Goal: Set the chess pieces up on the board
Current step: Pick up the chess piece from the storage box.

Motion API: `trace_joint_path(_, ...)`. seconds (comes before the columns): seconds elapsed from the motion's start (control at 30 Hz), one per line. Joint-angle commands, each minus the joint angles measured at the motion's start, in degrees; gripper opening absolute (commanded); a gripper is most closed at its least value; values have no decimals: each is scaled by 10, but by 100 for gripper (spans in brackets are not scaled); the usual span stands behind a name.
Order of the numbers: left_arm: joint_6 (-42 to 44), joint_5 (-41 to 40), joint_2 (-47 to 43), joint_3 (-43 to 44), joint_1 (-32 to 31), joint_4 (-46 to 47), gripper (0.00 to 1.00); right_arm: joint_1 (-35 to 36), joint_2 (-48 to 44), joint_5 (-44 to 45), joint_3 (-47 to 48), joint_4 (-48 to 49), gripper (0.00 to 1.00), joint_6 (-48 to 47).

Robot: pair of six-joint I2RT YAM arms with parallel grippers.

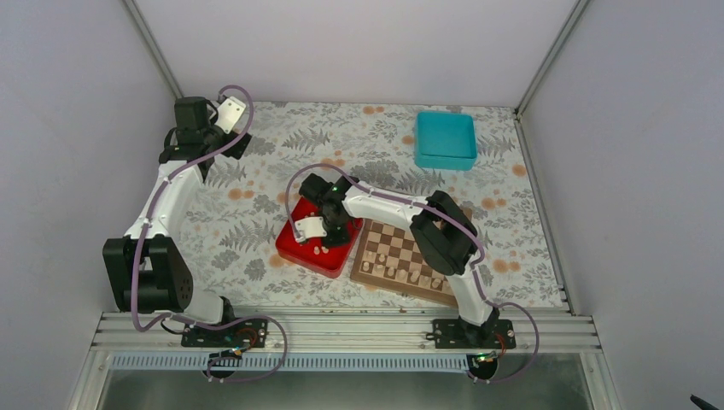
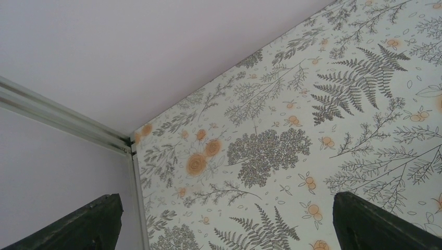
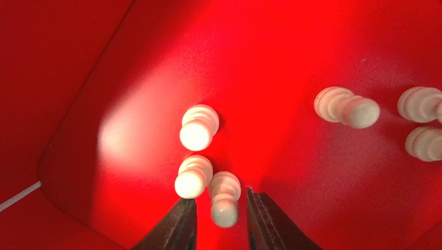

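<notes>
No legible text, labels, brands, numbers or signs in any view.

The surface (image 1: 256,213) is white, printed with grey ferns and orange blossoms. The tray (image 1: 290,246) is bright red, and the box (image 1: 446,139) near the far right corner is teal. The board (image 1: 382,243) is chequered in light and dark brown. The chess pieces (image 3: 197,125) are pale cream. The left arm (image 1: 160,198) and the right arm (image 1: 384,203) are white with black joints.

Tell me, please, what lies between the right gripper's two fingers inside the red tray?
One pale chess piece sits between the right gripper's fingers, with red tray showing either side of it; the right wrist view shows this.
</notes>
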Motion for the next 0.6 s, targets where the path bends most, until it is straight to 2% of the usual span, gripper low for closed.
trace_joint_path(0.0,-8,12,-13,-6,3,12,100,6,10,-13,13,23,24,-4)
trace_joint_path(0.4,-7,15,-14,-7,3,12,100,6,-8,-2,7,14,5,1)
trace_joint_path(0.57,-8,15,-15,-4,3,12,100,5,-52,1,-8,14,4,10)
